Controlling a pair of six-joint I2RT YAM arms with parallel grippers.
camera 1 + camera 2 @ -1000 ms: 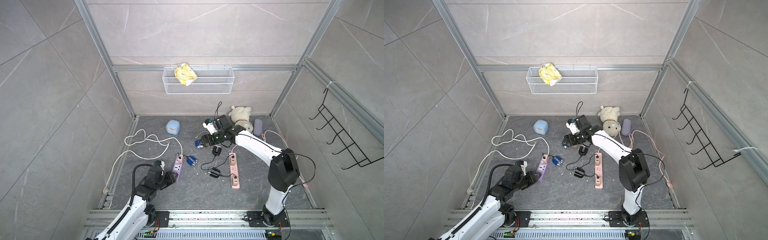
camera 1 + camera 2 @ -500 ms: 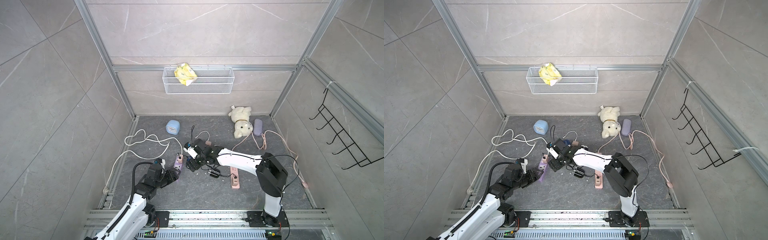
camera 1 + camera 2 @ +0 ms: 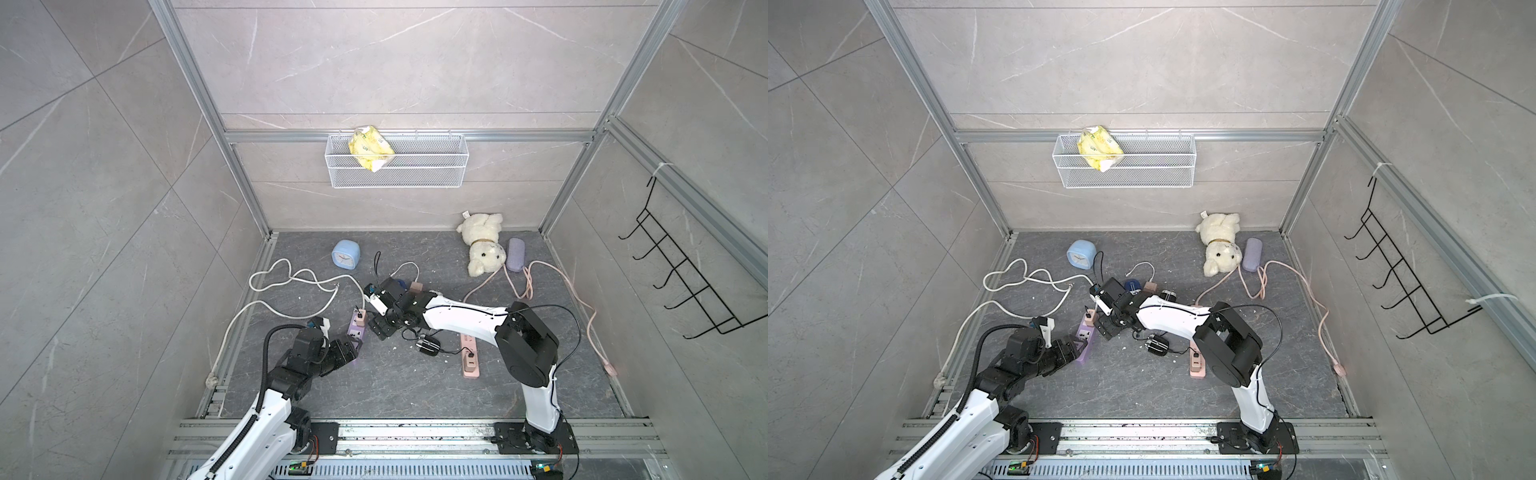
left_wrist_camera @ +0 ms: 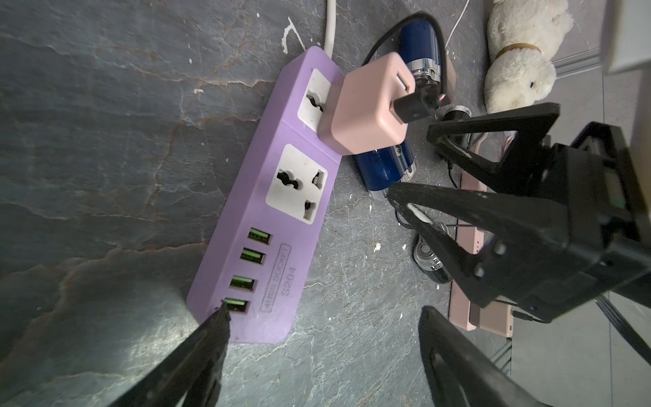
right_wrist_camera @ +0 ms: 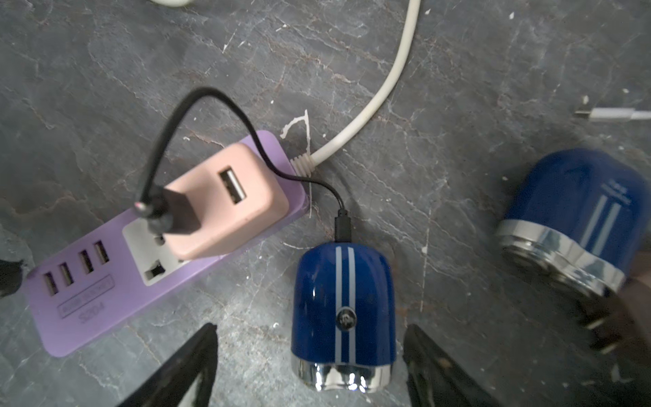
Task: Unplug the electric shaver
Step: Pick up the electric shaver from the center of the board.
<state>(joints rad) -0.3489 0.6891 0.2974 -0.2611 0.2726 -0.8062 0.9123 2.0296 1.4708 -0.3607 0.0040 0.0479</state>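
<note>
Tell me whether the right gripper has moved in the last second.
Yes. In a top view the right gripper has swung away from the plush toy, toward the camera, to beside the purple power strip.

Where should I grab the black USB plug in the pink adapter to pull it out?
Pinch the black USB plug on its rigid housing, across the flat sides, coming from above: it sticks up out of the pink adapter. Probably avoid the thin cable, which arcs away.

Both your top views are softly, evenly lit; your right wrist view shows chrome glare on the corded shaver (image 5: 343,310) and blurs the edge-side shaver (image 5: 570,225).
</note>
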